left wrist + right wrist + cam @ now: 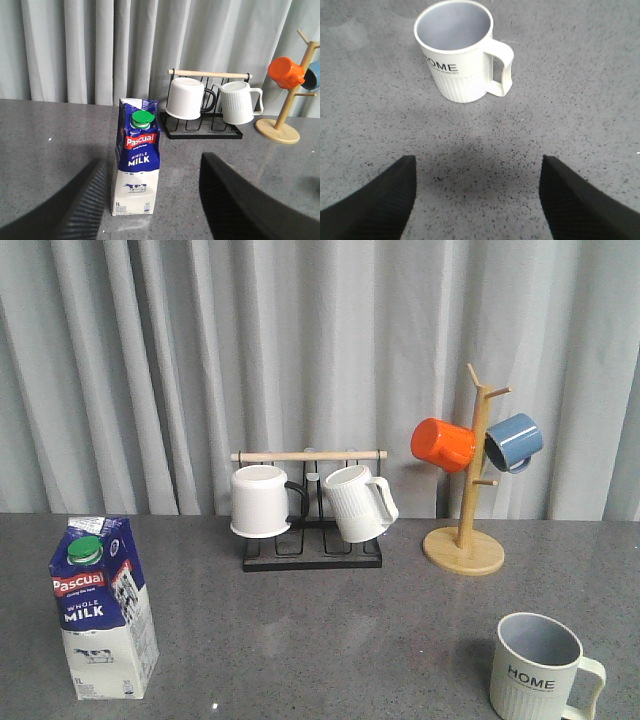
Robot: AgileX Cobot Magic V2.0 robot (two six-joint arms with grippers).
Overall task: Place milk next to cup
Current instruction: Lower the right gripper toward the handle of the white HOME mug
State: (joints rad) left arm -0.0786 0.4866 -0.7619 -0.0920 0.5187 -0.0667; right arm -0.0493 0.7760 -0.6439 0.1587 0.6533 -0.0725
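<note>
The milk (103,606), a tall blue-and-white carton with a green cap and red "Pascual" band, stands upright at the front left of the table. It also shows in the left wrist view (137,157). The cup (536,666), a cream ribbed mug lettered "HOME", stands at the front right. It also shows in the right wrist view (458,51). My left gripper (152,165) is open, short of the milk, its jaws wide apart. My right gripper (476,162) is open and empty, short of the cup. Neither gripper shows in the front view.
A black rack (311,552) with a wooden bar holds a plain white mug (261,501) and a white ribbed mug (358,502) at the back middle. A wooden mug tree (467,530) carries an orange mug (443,444) and a blue mug (514,441). Grey curtain behind.
</note>
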